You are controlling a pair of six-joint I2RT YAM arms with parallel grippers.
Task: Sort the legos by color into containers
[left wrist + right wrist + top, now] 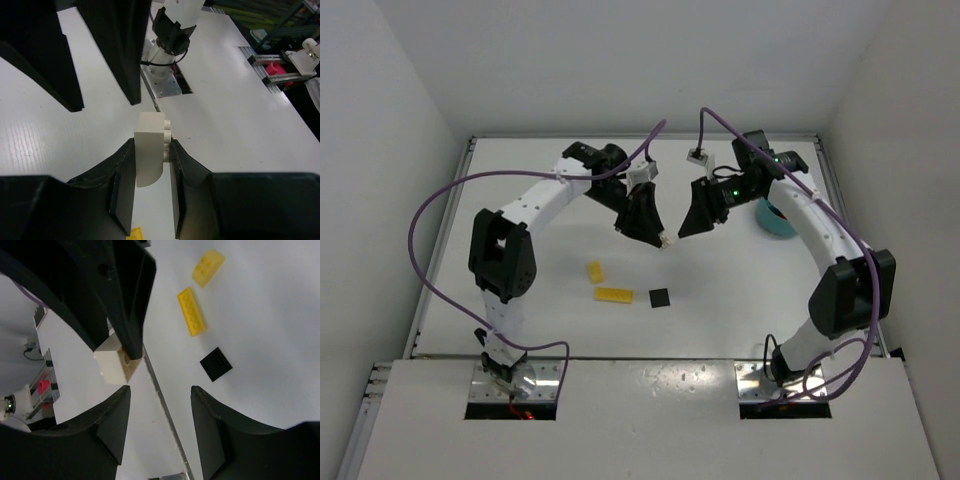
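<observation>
My left gripper (pixel 660 236) is shut on a cream lego brick (pixel 149 145) and holds it above the table; the brick stands upright between the fingers in the left wrist view. My right gripper (pixel 688 228) is open and empty, facing the left one a short gap away. In the right wrist view the cream brick (pixel 112 365) hangs just beyond my open right gripper (pixel 160 390). Two yellow legos (pixel 595 271) (pixel 613 295) and a black plate (pixel 660 298) lie on the table below. The teal bowl (pixel 775 220) sits at the right, partly hidden by the right arm.
White walls close the table in at the left, back and right. The yellow legos (pixel 208 267) (pixel 192 311) and the black plate (pixel 216 363) also show in the right wrist view. Purple cables arch over both arms.
</observation>
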